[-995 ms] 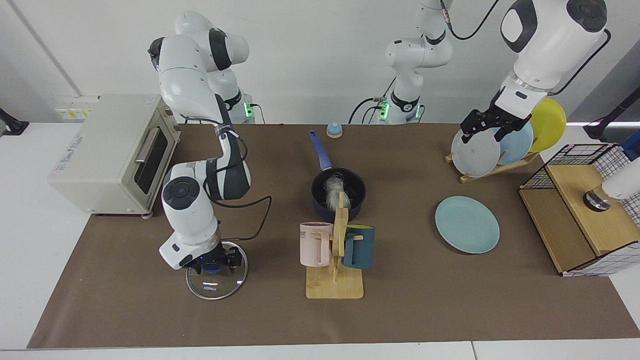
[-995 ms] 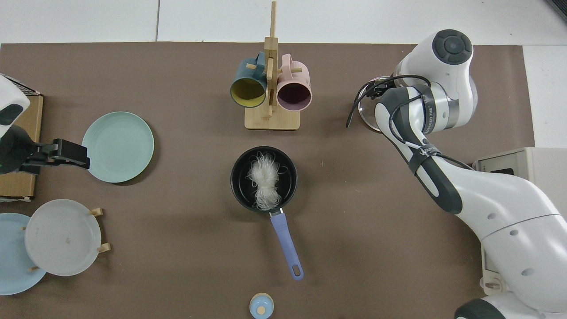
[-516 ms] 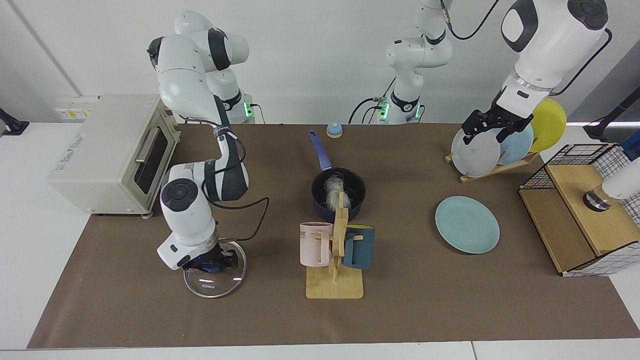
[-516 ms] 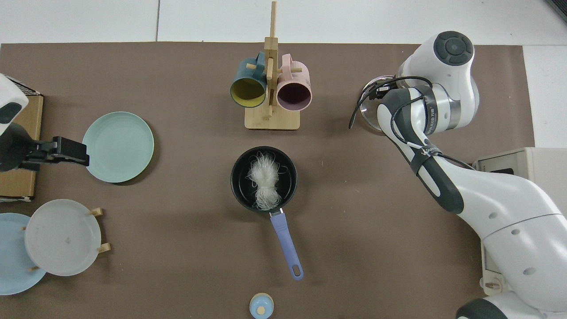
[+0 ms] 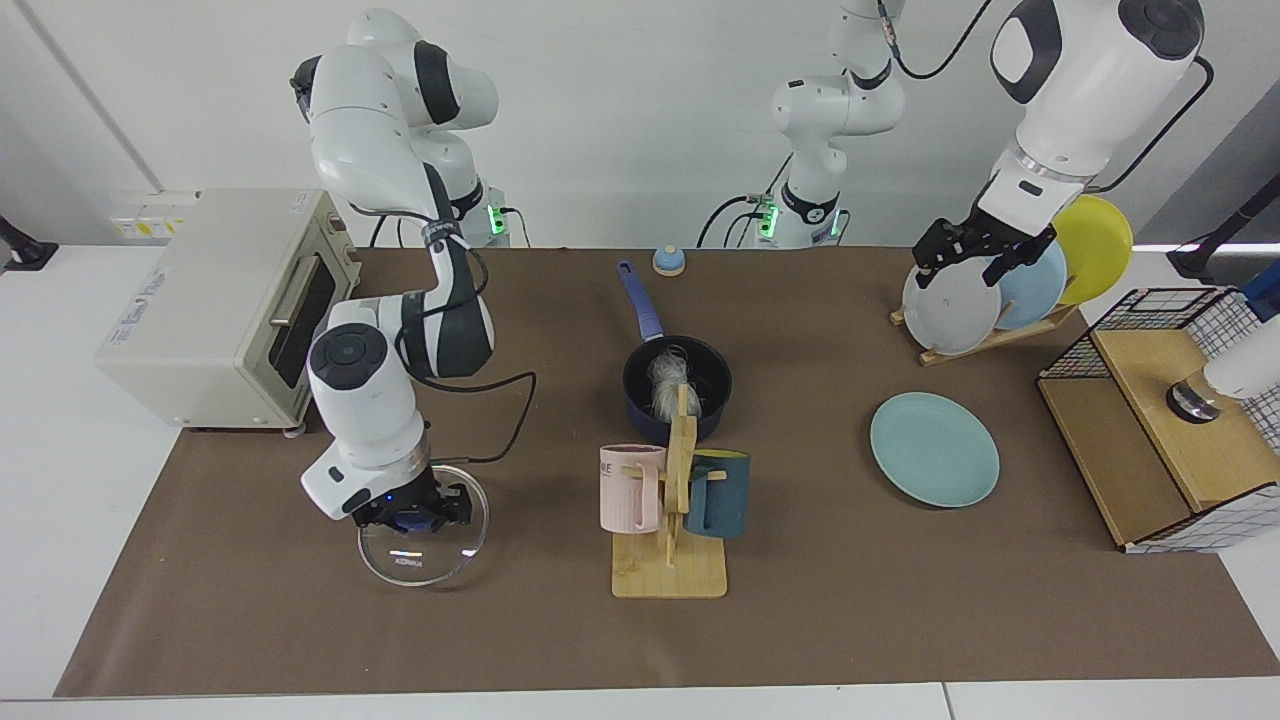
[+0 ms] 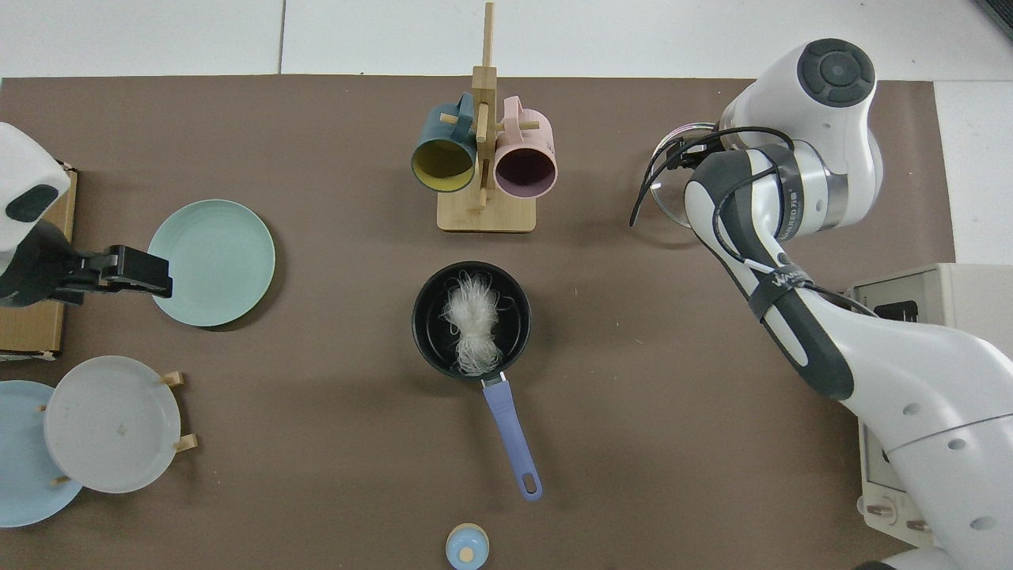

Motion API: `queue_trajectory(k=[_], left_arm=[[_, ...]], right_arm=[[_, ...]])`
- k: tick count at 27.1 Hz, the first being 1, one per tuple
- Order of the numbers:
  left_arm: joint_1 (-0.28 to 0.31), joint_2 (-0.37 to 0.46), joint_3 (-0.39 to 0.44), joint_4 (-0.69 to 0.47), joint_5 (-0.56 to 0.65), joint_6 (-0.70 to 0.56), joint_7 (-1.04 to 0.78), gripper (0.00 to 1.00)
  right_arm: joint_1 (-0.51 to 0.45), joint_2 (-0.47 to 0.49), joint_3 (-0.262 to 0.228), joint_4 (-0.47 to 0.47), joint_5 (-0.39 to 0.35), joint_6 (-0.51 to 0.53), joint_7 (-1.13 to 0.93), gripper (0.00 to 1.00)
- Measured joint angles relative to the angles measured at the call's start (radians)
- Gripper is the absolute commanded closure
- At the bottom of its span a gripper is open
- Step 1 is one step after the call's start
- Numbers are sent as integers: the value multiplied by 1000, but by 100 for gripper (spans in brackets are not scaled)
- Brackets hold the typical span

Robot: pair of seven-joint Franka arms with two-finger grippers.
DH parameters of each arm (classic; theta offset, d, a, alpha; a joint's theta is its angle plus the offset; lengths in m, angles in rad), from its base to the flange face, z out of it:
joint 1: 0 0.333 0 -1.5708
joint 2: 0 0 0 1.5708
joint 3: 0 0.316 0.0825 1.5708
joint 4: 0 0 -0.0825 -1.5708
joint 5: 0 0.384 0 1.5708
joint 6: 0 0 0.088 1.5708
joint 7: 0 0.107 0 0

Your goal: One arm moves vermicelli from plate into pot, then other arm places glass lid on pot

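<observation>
Right pincer (image 5: 412, 517) clamped on the glass lid (image 5: 423, 555) knob, vermicelli (image 6: 472, 323) already in the pot (image 6: 472, 321) well aside, left pincer (image 5: 975, 262) waits, grip unclear.

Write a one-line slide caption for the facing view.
Right gripper lifts glass lid; vermicelli sits in pot.

In the top view the right arm hides most of the glass lid (image 6: 669, 207).

A plain white wall (image 5: 620, 120) stands behind the white tabletop (image 5: 80, 500), which carries a brown mat (image 5: 850, 600) under even light.
</observation>
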Motion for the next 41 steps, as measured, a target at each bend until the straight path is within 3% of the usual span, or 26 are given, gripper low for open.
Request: queue_trajectory(k=[6, 19, 31, 41], left_arm=[[0, 0, 0, 0, 0, 2, 0, 0], [0, -3, 1, 0, 0, 2, 0, 0], [0, -3, 0, 0, 0, 2, 0, 0], [0, -3, 0, 0, 0, 2, 0, 0]], right_arm=[[16, -129, 2, -109, 0, -22, 47, 100], [120, -462, 8, -349, 3, -217, 164, 100], [289, -486, 16, -368, 52, -215, 367, 100], [446, -447, 16, -371, 49, -173, 533, 100]])
